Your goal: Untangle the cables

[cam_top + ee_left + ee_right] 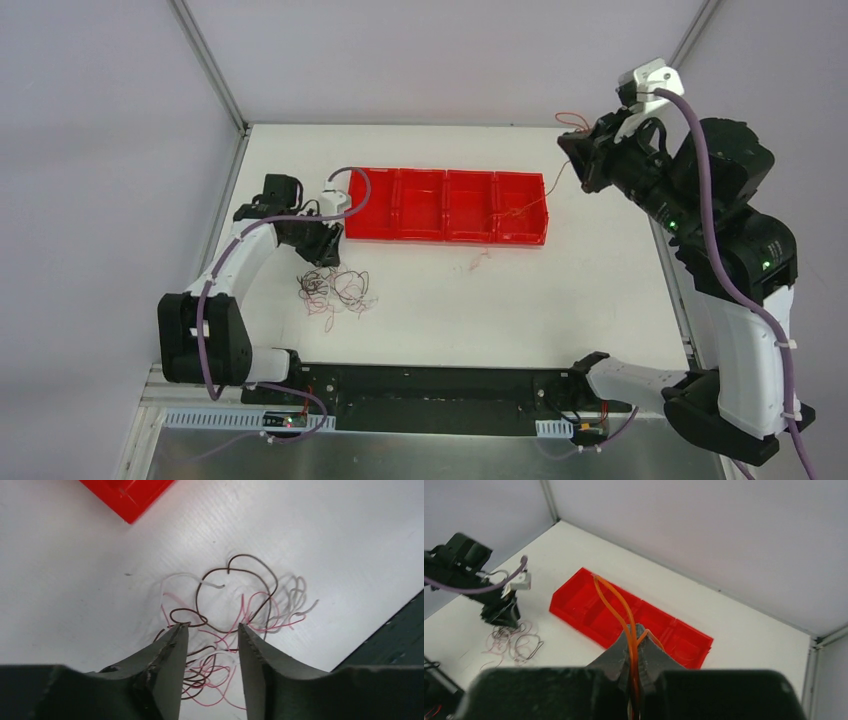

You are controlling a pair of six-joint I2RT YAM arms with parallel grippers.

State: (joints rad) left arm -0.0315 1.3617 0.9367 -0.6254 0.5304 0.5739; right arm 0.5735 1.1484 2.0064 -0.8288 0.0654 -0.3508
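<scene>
The cables (335,290) lie as a loose tangle of red, dark and white wires on the white table, left of centre. My left gripper (322,250) hovers at the tangle's far edge. In the left wrist view it (212,626) is open, its fingertips straddling the wires (225,630), and a dark loop lies below the left tip. My right gripper (578,152) is raised at the back right. It (640,630) is shut on a red cable (616,605). This red cable (555,185) trails down over the bin's right end to the table.
A long red bin (445,238) with several compartments lies across the middle of the table; its corner (127,495) shows just beyond the tangle. Grey walls close the back and sides. A black base plate (430,385) runs along the near edge.
</scene>
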